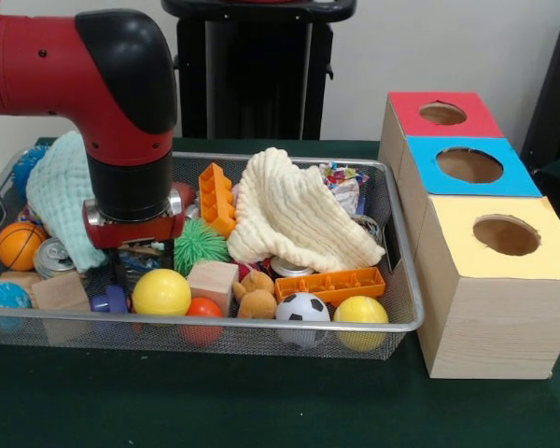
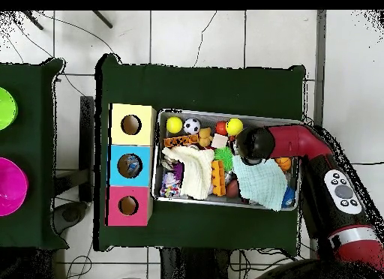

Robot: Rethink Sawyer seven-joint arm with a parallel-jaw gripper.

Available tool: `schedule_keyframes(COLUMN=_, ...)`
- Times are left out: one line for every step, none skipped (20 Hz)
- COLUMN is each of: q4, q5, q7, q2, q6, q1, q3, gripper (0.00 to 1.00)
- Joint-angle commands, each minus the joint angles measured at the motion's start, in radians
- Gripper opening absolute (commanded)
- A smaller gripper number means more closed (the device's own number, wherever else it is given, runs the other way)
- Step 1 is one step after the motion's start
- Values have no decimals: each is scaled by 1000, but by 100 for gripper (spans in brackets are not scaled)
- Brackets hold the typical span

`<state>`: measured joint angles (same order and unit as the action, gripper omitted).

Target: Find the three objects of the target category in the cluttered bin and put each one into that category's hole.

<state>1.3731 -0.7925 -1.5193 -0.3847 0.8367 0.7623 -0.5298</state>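
Observation:
The wire-mesh bin (image 1: 261, 324) sits on the green table, full of clutter; it also shows in the overhead view (image 2: 217, 112). My gripper (image 1: 135, 271) reaches down into the bin's left part, between a silver can (image 1: 51, 257) and a green spiky ball (image 1: 201, 245), just behind a yellow ball (image 1: 161, 292). Its tips are buried among the objects. From above, the arm's wrist (image 2: 255, 143) covers it. The red-topped box's hole (image 1: 442, 113) is the farthest of the boxes beside the bin; it also shows in the overhead view (image 2: 128, 205).
The blue-topped hole (image 1: 469, 165) and yellow-topped hole (image 1: 507, 234) are in a row with the red box. The bin also holds a cream cloth (image 1: 299, 215), a pale green cloth (image 1: 65, 191), orange bricks (image 1: 329, 283), wooden blocks (image 1: 212, 280), a soccer ball (image 1: 302, 308), a basketball (image 1: 19, 245).

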Motion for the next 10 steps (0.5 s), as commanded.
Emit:
schedule_keyframes(q4=-51, q5=-83, q7=336, q2=17, q6=135, q1=-17, q3=32, gripper=100)
schedule_keyframes(q4=-54, q5=-84, q7=337, q2=18, q6=137, q1=-19, q3=32, gripper=100)
schedule_keyframes(q4=-53, q5=-84, q7=336, q2=14, q6=141, q1=-20, q3=33, gripper=100)
schedule_keyframes(q4=-49, q5=-84, q7=337, q2=11, q6=143, q1=-19, q3=35, gripper=100)
schedule_keyframes(q4=-47, q5=-81, q7=338, q2=5, q6=151, q1=-19, q3=36, gripper=100)
schedule_keyframes(q4=-48, q5=-82, q7=339, q2=4, q6=155, q1=-19, q3=36, gripper=100)
schedule_keyframes(q4=-51, q5=-81, q7=336, q2=3, q6=166, q1=-21, q3=40, gripper=100)
schedule_keyframes(q4=-48, q5=-84, q7=336, q2=1, q6=170, q1=-21, q3=43, gripper=0)
schedule_keyframes(q4=-46, q5=-81, q7=333, q2=0, q6=181, q1=-24, q3=46, gripper=0)
schedule_keyframes(q4=-45, q5=-78, q7=329, q2=-1, q6=192, q1=-27, q3=49, gripper=0)
